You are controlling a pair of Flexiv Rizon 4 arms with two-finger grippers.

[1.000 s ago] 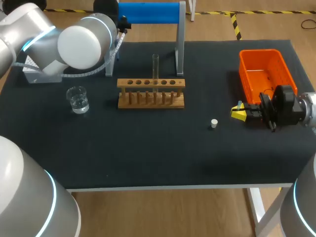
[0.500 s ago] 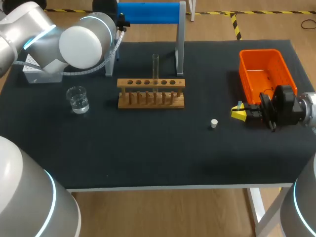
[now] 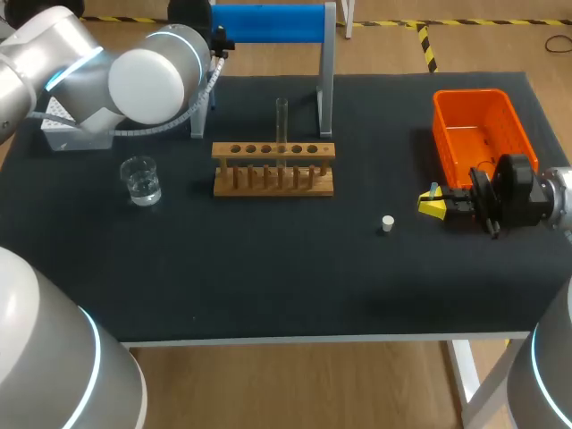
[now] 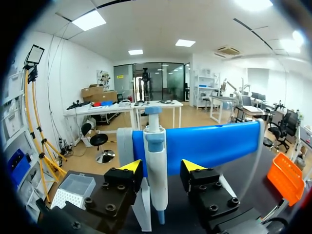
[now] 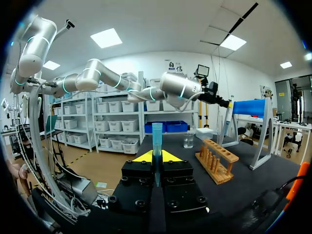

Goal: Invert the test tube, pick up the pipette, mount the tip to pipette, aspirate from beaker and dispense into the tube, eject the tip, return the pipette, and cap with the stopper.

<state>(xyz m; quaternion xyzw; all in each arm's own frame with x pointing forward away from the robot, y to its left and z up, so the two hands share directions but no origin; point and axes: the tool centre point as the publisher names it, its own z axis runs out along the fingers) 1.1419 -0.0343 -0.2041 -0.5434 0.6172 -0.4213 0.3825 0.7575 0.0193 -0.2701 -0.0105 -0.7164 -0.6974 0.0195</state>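
A white pipette with a blue top hangs on the blue-barred stand at the back. My left gripper is open around it, with a small gap showing at one finger. In the head view that gripper is mostly hidden behind my left arm. My right gripper is held well above the table at the right, shut on a pale blue pipette tip that stands up between its fingers. A glass test tube stands upright in the wooden rack. The beaker of water is left of the rack. A white stopper lies on the mat.
An orange bin sits at the back right, just behind my right gripper. A white tip box is at the back left under my left arm. The dark mat covers the table, whose front edge runs along the bottom.
My left arm has edged slightly to the right at the stand. The right arm and the objects on the table have not moved.
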